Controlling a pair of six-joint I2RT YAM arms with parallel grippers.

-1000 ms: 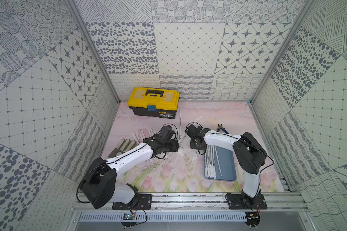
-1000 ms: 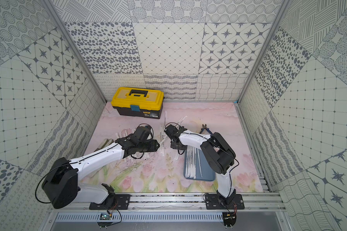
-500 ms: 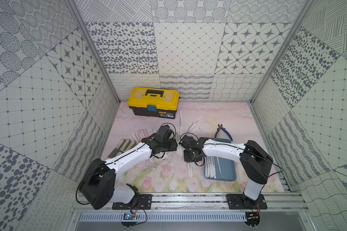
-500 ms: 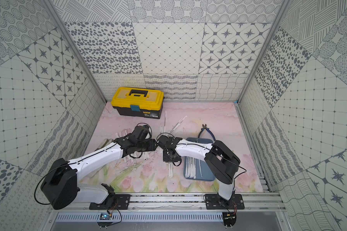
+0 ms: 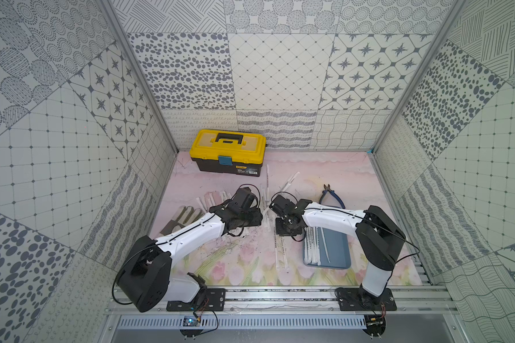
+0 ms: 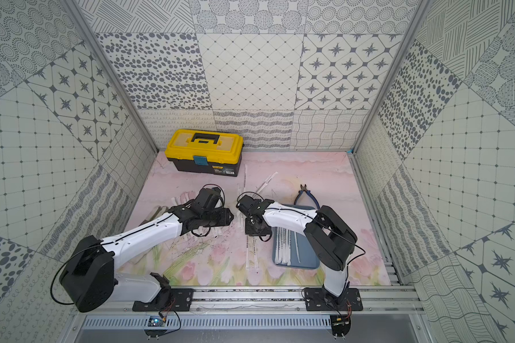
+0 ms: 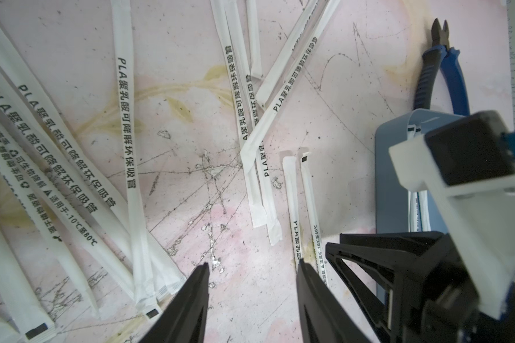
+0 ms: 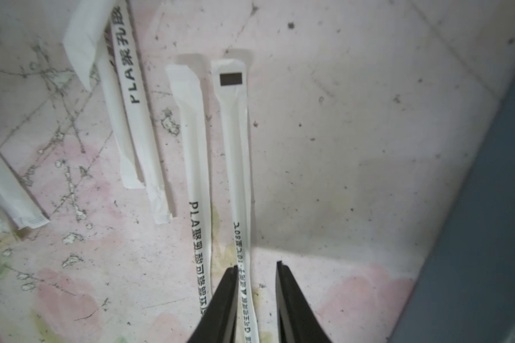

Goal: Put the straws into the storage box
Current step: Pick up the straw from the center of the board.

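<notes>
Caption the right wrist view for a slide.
Right tool open astride one wrapped straw on the mat, a second straw alongside, the box nearby.

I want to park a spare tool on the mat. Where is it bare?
Bare: the far right corner of the mat, beyond the pliers and right of the yellow toolbox. Crowded: the middle, straws scattered from the glove to the tray.

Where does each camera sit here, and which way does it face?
Both top views: high above the base rail, looking down; left arm, right arm and storage box show.
Left wrist: looks down at loose straws; open left gripper shows.
Right wrist: looks down; right gripper straddles one straw.
Shared: both wrist views show that straw and the storage box's edge.
</notes>
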